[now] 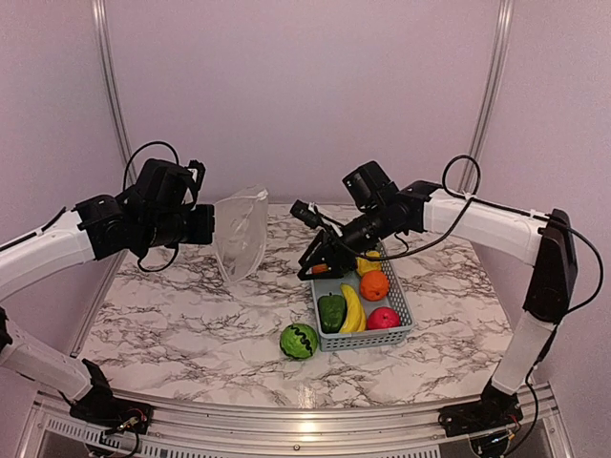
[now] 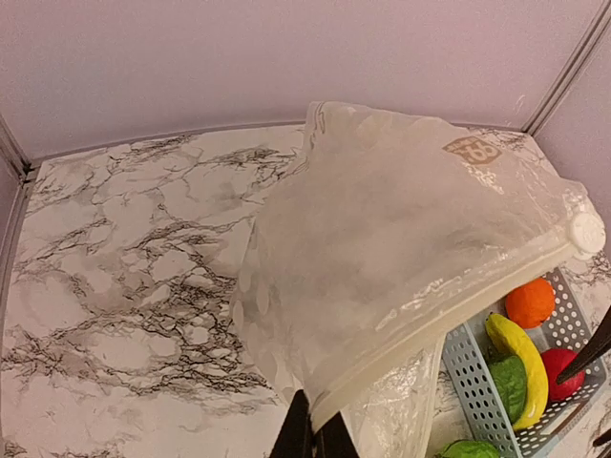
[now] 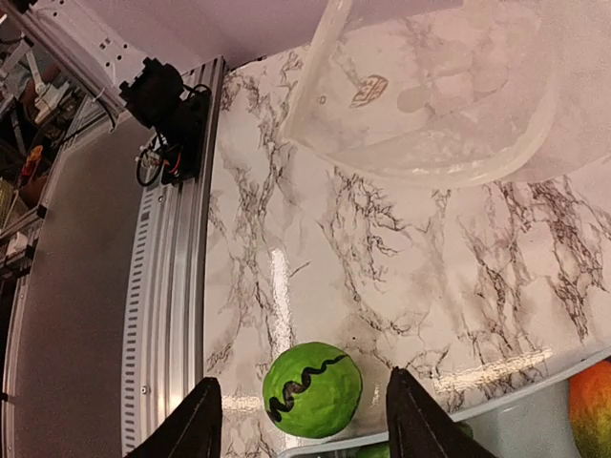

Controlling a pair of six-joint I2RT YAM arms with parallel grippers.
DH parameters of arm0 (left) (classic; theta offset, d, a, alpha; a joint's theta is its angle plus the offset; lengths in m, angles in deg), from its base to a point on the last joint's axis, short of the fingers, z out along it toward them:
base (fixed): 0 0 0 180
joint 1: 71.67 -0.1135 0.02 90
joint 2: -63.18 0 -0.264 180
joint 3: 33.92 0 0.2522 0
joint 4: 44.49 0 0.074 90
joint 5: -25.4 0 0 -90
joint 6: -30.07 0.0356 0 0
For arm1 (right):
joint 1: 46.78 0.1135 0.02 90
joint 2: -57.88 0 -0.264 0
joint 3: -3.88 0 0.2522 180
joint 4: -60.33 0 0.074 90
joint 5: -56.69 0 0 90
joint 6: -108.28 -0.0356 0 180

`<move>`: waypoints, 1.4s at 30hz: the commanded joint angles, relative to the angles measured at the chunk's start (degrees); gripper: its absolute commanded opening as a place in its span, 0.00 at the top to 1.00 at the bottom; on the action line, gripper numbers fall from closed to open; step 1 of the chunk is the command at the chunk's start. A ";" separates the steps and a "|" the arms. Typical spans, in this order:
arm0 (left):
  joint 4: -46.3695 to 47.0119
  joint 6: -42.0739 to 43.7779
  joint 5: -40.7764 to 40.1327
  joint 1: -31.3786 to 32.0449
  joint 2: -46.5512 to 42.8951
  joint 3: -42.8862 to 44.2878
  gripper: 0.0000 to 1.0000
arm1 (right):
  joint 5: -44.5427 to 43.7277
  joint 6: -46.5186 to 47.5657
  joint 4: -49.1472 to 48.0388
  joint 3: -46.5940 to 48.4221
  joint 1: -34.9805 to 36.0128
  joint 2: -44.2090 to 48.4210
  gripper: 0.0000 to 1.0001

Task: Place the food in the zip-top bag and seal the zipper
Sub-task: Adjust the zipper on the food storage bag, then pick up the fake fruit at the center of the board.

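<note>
Currently the left fingers (image 2: 294,439) are clamping one edge of the zip-top bag (image 1: 241,239), which is hanging clear of the marble surface (image 1: 191,305) at centre left of the top view. The right fingers (image 3: 199,425) are standing apart, gripping nothing, and hovering over the upper-left end of the light-blue basket (image 1: 368,340), partly hiding the yellow piece (image 1: 368,260). The banana (image 1: 353,307), green pepper (image 1: 331,312), orange (image 1: 374,284) and apple (image 1: 384,318) are lying inside the basket. The striped green watermelon (image 1: 299,341) is sitting just outside its lower-left corner.
</note>
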 commanded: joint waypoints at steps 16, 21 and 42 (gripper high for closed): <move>-10.73 -0.34 -7.16 -0.31 -8.49 -0.15 1.00 | -30.88 26.98 -0.29 -5.93 14.86 -4.19 0.12; -10.70 -0.45 -7.69 -0.37 -8.76 -1.28 1.00 | -31.33 27.27 0.05 -5.12 16.86 -7.04 0.11; -5.52 -1.32 -2.55 -0.31 -5.83 -5.32 1.00 | -25.91 25.01 5.56 1.67 16.97 -13.61 0.47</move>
